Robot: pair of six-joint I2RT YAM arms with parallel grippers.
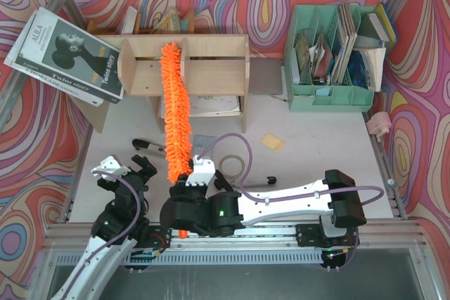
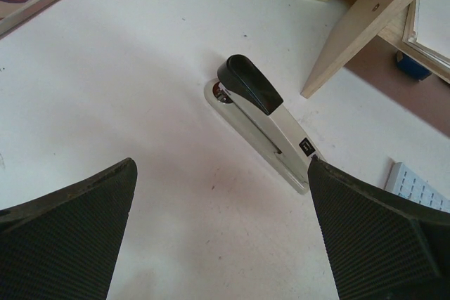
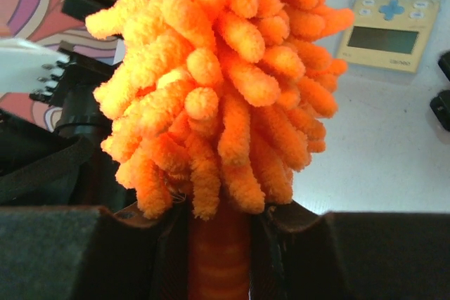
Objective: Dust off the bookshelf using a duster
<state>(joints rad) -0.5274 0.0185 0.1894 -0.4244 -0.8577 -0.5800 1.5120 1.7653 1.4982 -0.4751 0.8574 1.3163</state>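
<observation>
Stapler (image 2: 264, 121) on white table (image 2: 105, 89), green file organiser (image 1: 330, 68), leaning magazine (image 1: 67, 54), calculator (image 3: 387, 22)

You've got a white table (image 1: 316, 149): bookshelf (image 1: 211, 75) upper centre, stapler (image 1: 148, 147) lower left, yellow note (image 1: 273, 142) centre, green organiser (image 1: 330, 96) upper right.

White arm links (image 1: 281, 201), black joints (image 1: 197, 212), looping lilac cables (image 1: 249, 159) — ribbed black claw pads (image 2: 70, 237).

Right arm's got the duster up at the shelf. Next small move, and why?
Probably sweep the duster rightward along the bookshelf top board. The right gripper is shut on its handle, and its fluffy tip sits over the board left of middle, with the stretch to the right uncovered.
</observation>
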